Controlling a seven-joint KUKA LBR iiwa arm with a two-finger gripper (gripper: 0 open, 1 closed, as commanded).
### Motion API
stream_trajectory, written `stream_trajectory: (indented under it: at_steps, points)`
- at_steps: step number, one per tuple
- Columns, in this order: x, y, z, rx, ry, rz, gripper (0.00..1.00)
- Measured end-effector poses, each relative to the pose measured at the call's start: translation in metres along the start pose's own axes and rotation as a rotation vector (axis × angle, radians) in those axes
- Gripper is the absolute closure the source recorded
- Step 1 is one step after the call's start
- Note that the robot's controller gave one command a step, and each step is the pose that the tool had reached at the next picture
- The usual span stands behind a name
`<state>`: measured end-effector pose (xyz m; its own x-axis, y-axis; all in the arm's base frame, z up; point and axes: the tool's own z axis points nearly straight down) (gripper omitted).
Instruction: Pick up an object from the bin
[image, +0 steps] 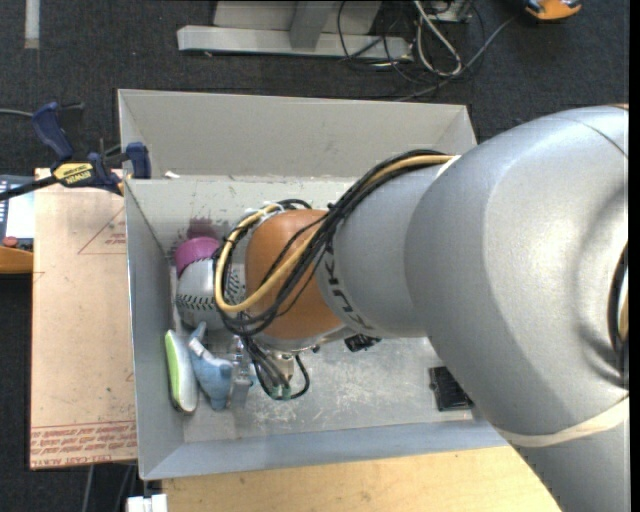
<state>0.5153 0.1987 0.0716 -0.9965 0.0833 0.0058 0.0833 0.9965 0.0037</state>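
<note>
Your gripper (243, 385) sits by the pale-blue rounded piece (212, 380) in the grey metal bin (400, 405); nothing lifted yet, and you cannot tell its grip.

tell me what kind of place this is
Probably a robotics lab or test cell: a large grey robot arm reaches into a grey metal bin of small loose things, with cables trailing over dark carpet.

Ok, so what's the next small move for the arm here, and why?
Probably a small nudge of the gripper leftward in the view, onto the light blue object. The gripper sits low beside that object, which is the nearest thing, with a green-and-white oblong piece just beyond it.
</note>
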Motion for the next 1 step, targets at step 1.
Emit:
stream_trajectory:
  at_steps: [1]
  points:
    - [0.0012, -0.0005, -0.0117, 0.002, 0.004, 0.0, 1.0]
